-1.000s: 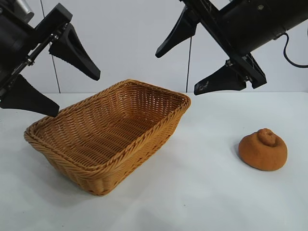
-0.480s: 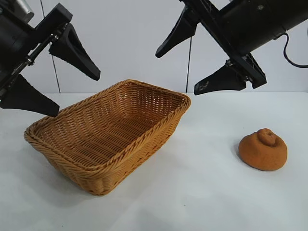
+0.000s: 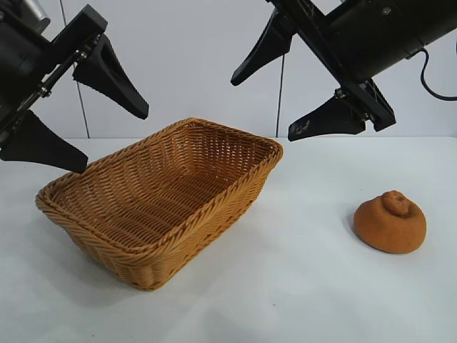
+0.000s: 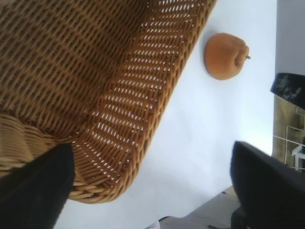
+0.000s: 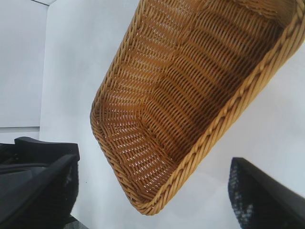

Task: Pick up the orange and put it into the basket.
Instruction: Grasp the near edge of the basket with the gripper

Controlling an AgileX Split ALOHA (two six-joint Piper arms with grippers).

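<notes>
The orange (image 3: 390, 222), a matte brownish-orange lump with a knob on top, rests on the white table at the right; it also shows in the left wrist view (image 4: 225, 55). The woven wicker basket (image 3: 214, 204) stands left of centre with nothing inside, its rim seen in the wrist views too (image 4: 157, 121) (image 5: 214, 129). My left gripper (image 3: 114, 139) hangs open high above the basket's left end. High above the basket's far right corner, my right gripper (image 3: 260, 107) is open as well, well apart from the orange. Neither holds anything.
The white table (image 3: 300, 286) runs out in front of and between the basket and the orange. A pale wall (image 3: 200, 64) stands close behind. A table edge with dark clutter beyond it (image 4: 286, 138) shows in the left wrist view.
</notes>
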